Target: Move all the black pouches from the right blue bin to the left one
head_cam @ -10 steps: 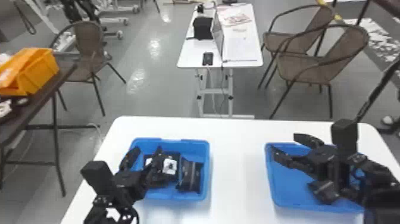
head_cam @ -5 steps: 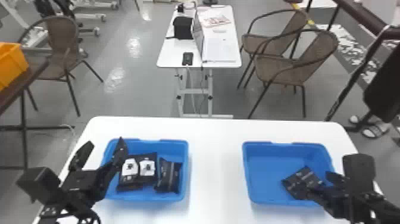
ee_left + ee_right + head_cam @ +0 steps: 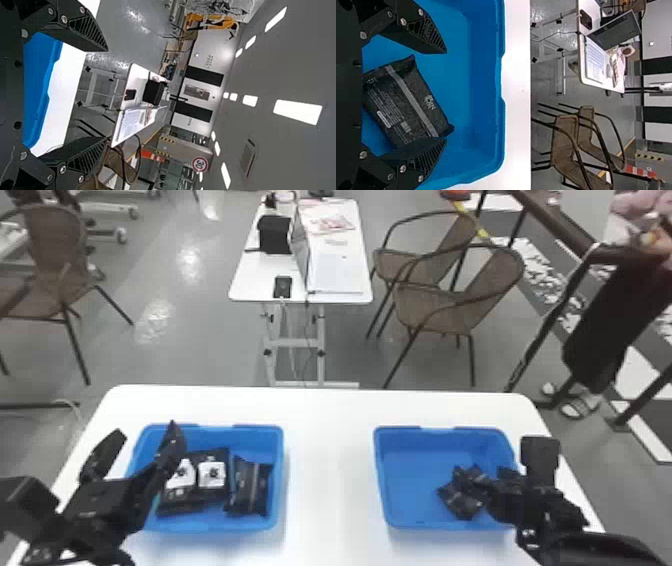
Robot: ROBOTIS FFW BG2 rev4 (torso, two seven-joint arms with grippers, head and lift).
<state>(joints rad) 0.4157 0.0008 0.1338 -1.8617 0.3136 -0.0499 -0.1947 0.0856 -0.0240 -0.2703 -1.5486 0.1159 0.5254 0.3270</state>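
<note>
Well, chairs (image 3: 435, 310) stand beyond the white table (image 3: 330, 415); in its right-hand bin (image 3: 382, 475), a black pouch (image 3: 405, 103) lies between the parted fingers of the right claw (image 3: 486, 473), the left claw (image 3: 146, 429) gaping.

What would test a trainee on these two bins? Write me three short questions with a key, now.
1. Multiple choice: how many black pouches lie in the right blue bin? (a) none (b) one (c) three
2. True or false: the left gripper is open.
3. Fill in: the white patches show in the blue bin on the robot's ___ side.
Key: 1 b; 2 true; 3 left.
</note>
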